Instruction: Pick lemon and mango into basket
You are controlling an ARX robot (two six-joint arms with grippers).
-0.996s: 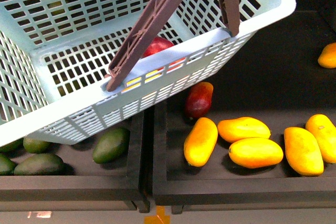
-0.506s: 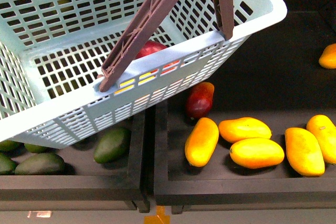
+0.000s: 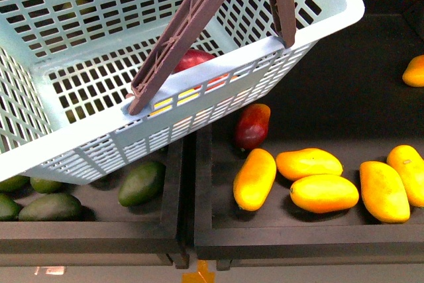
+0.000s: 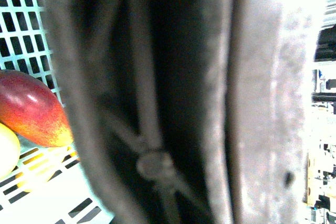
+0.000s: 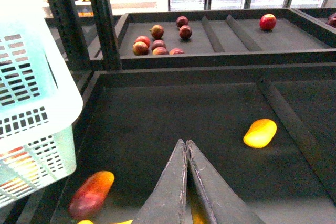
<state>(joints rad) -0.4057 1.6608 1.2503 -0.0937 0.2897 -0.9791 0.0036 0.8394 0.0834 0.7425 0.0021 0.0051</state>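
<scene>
The light aqua basket [image 3: 86,144] hangs tilted above the trays, filling the upper left of the front view. My left gripper is shut on its brown ribbed handle [image 4: 252,103], which fills the left wrist view and hides the fingers. Inside lies a red mango [image 3: 195,61], also seen as a red-yellow mango [image 4: 31,108]. Beside it is a yellow fruit [image 4: 5,150], cut off by the frame; I cannot tell if it is the lemon. My right gripper [image 5: 186,142] is shut and empty over the dark tray, beside the basket [image 5: 31,114]. Several yellow mangoes [image 3: 324,193] lie in the near tray.
A red mango [image 3: 252,125] lies just under the basket's corner. Green avocados [image 3: 140,183] fill the left tray, past a raised divider [image 3: 189,190]. One yellow mango [image 5: 260,132] sits alone further back. Dark posts [image 5: 102,19] and a rear shelf of red fruit [image 5: 157,40] stand behind.
The basket has drifted slightly to the left and steadied. The fruit in the trays has not moved.
</scene>
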